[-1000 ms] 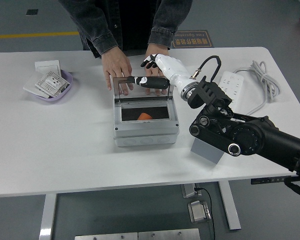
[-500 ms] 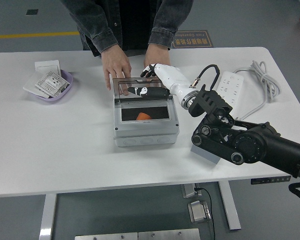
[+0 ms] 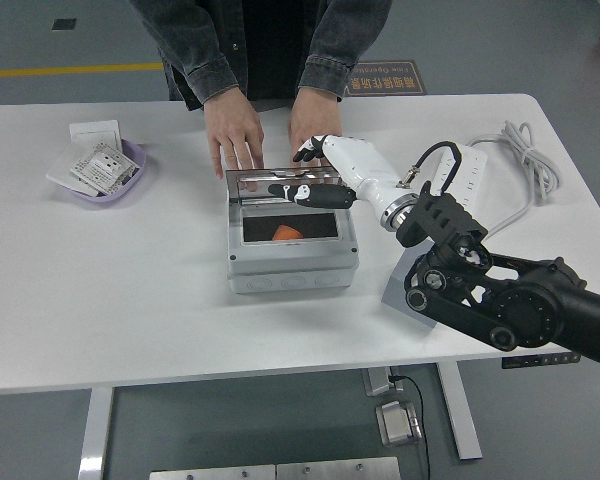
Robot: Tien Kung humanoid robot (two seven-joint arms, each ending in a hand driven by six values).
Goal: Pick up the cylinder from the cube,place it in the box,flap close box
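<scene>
Nearest the table's front edge, the right arm (image 3: 510, 305) reaches in from the right, partly covering a grey cube (image 3: 408, 300). Just left of it stands the grey box (image 3: 292, 262), and an orange cylinder (image 3: 287, 233) shows inside through its opening. Above that, the right hand (image 3: 332, 177) lies stretched over the clear flap (image 3: 265, 185), fingers behind its top edge and thumb in front, pulling it shut. Beyond, a person's two hands (image 3: 235, 135) press flat on the white table (image 3: 130, 280) behind the box. Farther left sits a purple bowl (image 3: 102, 172) of packets; at right, a power strip (image 3: 470, 172).
</scene>
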